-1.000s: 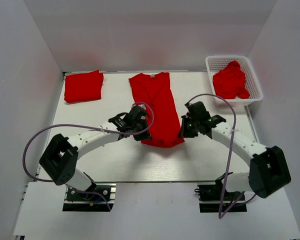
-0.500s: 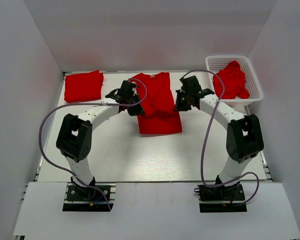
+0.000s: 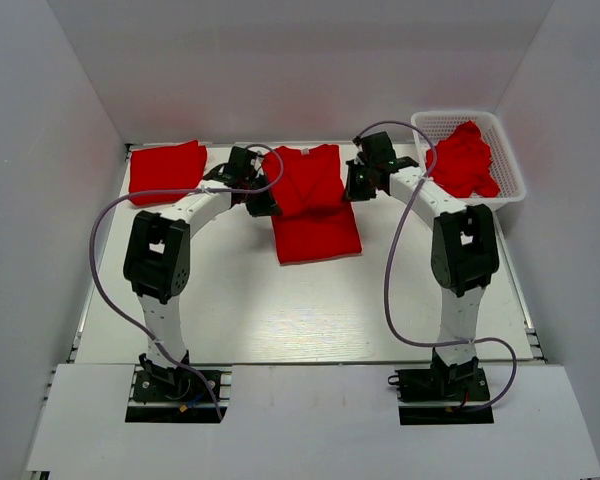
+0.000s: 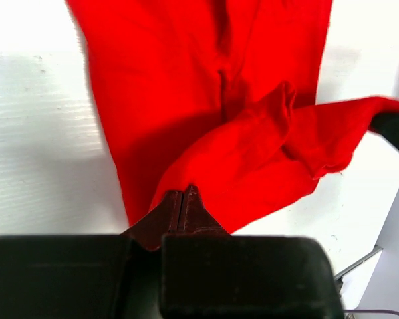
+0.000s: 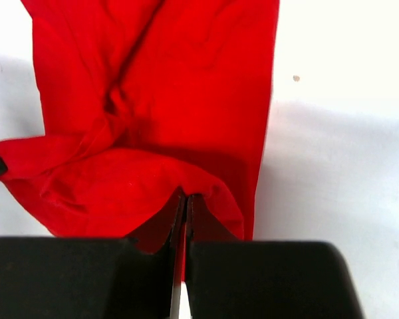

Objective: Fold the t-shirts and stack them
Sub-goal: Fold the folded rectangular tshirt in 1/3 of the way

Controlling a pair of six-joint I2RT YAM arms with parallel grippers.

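Note:
A red t-shirt (image 3: 315, 210) lies at the table's middle back, its lower part folded up over its upper part. My left gripper (image 3: 263, 197) is shut on the hem at the shirt's left side, seen in the left wrist view (image 4: 183, 193). My right gripper (image 3: 352, 187) is shut on the hem at the right side, seen in the right wrist view (image 5: 186, 197). Both hold the folded layer (image 4: 266, 159) just above the lower layer (image 5: 206, 60). A folded red t-shirt (image 3: 166, 170) lies at the back left.
A white basket (image 3: 500, 140) at the back right holds crumpled red t-shirts (image 3: 463, 160). White walls enclose the table on three sides. Both arms stretch far back across the table, cables looping over it.
Both grippers carried the shirt's bottom hem from the near side toward the back, folding the shirt's lower part up. The arms are now stretched out.

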